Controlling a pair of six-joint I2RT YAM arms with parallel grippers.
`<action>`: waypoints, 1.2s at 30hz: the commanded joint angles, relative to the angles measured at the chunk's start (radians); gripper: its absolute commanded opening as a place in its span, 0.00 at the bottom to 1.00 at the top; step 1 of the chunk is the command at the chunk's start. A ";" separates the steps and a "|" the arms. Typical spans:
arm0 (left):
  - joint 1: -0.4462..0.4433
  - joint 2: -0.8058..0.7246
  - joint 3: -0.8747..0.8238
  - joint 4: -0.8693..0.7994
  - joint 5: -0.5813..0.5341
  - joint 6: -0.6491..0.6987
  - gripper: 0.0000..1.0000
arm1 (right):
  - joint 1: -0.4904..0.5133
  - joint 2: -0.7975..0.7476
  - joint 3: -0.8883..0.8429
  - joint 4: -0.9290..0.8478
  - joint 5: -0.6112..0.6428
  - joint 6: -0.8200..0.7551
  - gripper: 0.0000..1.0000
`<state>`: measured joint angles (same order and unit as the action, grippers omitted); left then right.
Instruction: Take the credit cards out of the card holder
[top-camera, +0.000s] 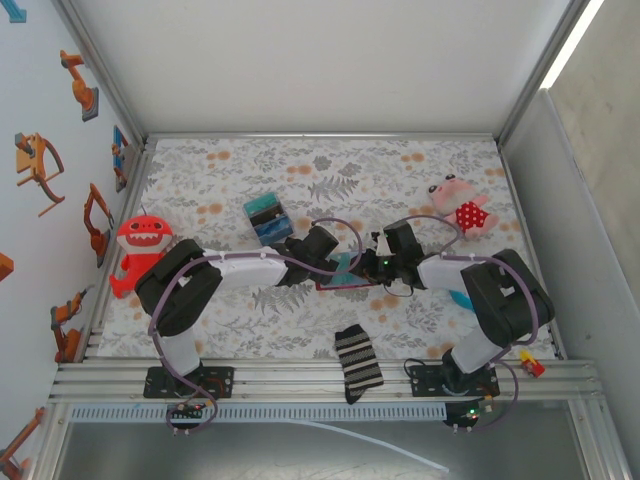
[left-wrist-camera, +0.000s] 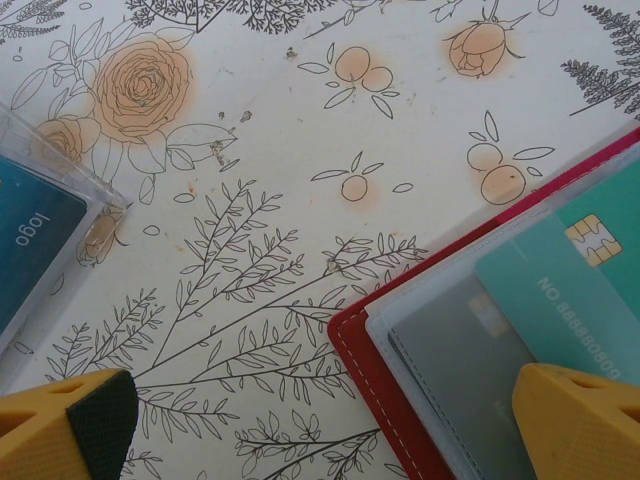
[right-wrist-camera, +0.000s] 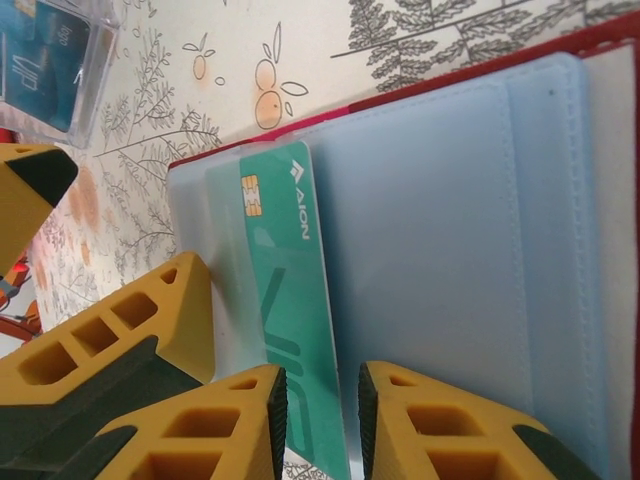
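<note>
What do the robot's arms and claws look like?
The left arm and the right arm are both made of chunky white and black sections, with thin purple cables looping alongside. Each stands on a black base. The left claw and right claw have yellow-orange plastic fingers, hollow and ribbed, with dark pads.

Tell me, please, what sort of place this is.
Most likely a robotics lab test cell: white panels in an aluminium frame enclose it, the left arm and right arm are bolted to an aluminium rail, and a floral cloth carries props such as a plush shark and a striped sock.
</note>
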<state>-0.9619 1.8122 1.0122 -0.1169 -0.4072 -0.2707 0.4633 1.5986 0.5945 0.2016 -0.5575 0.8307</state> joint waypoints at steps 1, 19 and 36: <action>-0.006 0.015 -0.021 -0.050 0.007 -0.012 0.97 | -0.006 0.013 -0.013 0.049 -0.028 0.023 0.24; -0.008 0.022 -0.021 -0.045 0.027 -0.024 0.97 | -0.004 0.089 -0.026 0.149 -0.069 0.057 0.25; -0.008 0.000 -0.026 -0.048 0.016 -0.021 0.97 | -0.003 0.020 -0.001 0.004 0.011 -0.022 0.05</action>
<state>-0.9627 1.8126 1.0103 -0.1165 -0.3981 -0.2852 0.4614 1.6592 0.5800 0.3565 -0.6304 0.8764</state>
